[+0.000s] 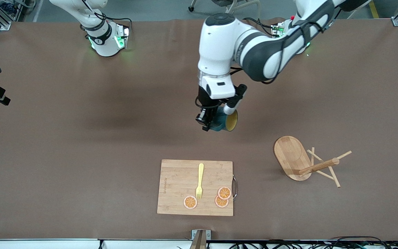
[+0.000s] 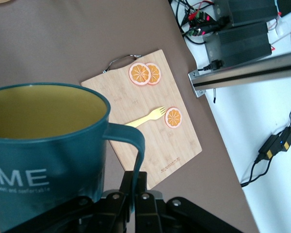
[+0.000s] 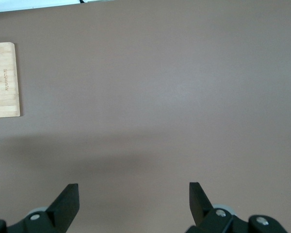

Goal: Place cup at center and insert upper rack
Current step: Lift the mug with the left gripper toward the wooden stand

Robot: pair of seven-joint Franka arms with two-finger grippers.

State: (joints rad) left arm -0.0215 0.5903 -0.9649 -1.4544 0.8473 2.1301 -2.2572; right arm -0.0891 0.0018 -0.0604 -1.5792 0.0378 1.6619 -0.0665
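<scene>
The dark teal cup (image 1: 225, 121) with a yellow inside hangs tilted over the middle of the table. My left gripper (image 1: 207, 121) is shut on its handle. In the left wrist view the cup (image 2: 43, 145) fills the near side and my left gripper (image 2: 137, 182) pinches the thin handle (image 2: 139, 150). The upper rack (image 1: 301, 160), a bamboo stand with an oval base, post and crossing pegs, stands upright toward the left arm's end of the table. My right gripper (image 3: 134, 199) is open and empty over bare table, and shows partly at the left edge of the front view.
A wooden cutting board (image 1: 178, 186) lies near the front edge of the table, with a yellow fork (image 1: 199, 181) and three orange slices (image 1: 224, 192) on it. It also shows in the left wrist view (image 2: 179, 145). Its corner (image 3: 4, 80) shows in the right wrist view.
</scene>
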